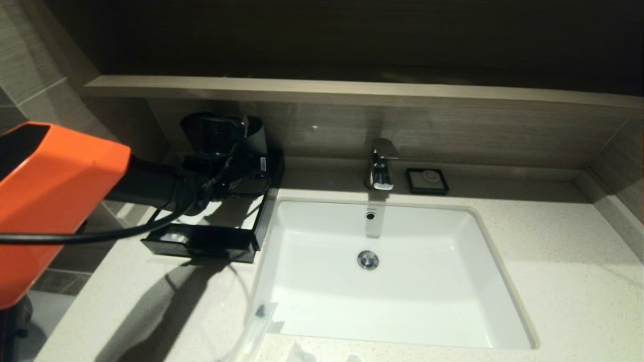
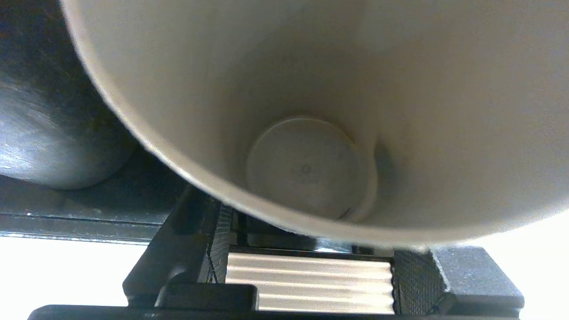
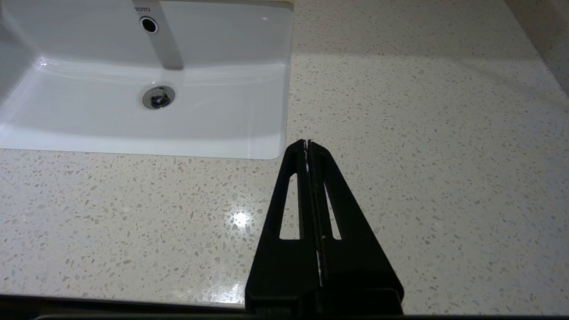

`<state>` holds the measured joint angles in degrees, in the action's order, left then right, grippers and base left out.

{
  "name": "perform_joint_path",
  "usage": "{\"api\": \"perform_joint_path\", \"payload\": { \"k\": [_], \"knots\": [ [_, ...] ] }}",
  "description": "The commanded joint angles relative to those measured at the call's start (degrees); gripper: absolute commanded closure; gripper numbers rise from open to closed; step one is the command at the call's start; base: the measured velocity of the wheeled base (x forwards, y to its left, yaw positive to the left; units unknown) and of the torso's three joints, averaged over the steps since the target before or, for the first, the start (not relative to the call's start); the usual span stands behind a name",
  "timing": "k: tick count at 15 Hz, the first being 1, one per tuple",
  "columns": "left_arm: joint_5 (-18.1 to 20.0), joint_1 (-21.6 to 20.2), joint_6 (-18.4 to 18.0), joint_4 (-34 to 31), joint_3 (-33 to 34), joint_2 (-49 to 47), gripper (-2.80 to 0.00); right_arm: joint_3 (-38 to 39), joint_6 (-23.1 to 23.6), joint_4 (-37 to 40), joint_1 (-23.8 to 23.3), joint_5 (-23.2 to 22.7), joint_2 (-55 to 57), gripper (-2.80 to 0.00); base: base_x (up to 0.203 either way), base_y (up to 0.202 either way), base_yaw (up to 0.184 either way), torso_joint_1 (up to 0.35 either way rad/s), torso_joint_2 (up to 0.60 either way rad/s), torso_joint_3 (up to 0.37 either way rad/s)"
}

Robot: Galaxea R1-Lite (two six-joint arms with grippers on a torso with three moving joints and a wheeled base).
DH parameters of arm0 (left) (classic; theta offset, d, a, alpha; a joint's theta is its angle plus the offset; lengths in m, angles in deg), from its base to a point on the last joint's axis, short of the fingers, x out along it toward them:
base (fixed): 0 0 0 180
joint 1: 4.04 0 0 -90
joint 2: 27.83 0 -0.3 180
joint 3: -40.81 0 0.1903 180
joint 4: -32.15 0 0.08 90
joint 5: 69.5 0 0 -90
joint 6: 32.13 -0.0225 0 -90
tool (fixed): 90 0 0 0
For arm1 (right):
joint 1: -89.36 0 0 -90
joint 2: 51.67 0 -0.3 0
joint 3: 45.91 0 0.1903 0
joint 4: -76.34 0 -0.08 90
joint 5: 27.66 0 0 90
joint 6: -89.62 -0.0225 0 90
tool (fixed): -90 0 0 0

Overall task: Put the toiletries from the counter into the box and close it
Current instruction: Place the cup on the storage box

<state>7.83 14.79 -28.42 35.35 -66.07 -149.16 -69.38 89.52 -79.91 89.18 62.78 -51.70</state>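
My left gripper reaches over the black box left of the sink. It is shut on a grey tapered cup, held tilted above the box's white top with its mouth toward the wrist camera; the rim hides the fingertips. The box's front drawer stands pulled out with a pale packet in it. A long slim toiletry packet with a dark end lies on the counter at the sink's front left corner. My right gripper is shut and empty above the counter.
A black rounded container stands at the back of the box. The white sink fills the middle, with a chrome faucet and a small black soap dish behind it. A wood-grain ledge runs along the wall.
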Motion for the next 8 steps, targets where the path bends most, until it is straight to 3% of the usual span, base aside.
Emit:
{"api": "perform_joint_path", "payload": {
  "k": [1,8],
  "knots": [
    [-0.16,-0.01,0.07,0.15,-0.25,-0.39,0.0,0.01,0.01,-0.03,0.01,0.0,-0.04,0.0,0.0,0.0,0.0,0.0,0.0,0.0],
    [-0.52,-0.01,-0.37,0.15,-0.6,-1.01,0.0,0.01,0.01,-0.02,0.01,0.0,-0.05,0.0,0.0,0.0,0.0,0.0,0.0,0.0]
  ]
}}
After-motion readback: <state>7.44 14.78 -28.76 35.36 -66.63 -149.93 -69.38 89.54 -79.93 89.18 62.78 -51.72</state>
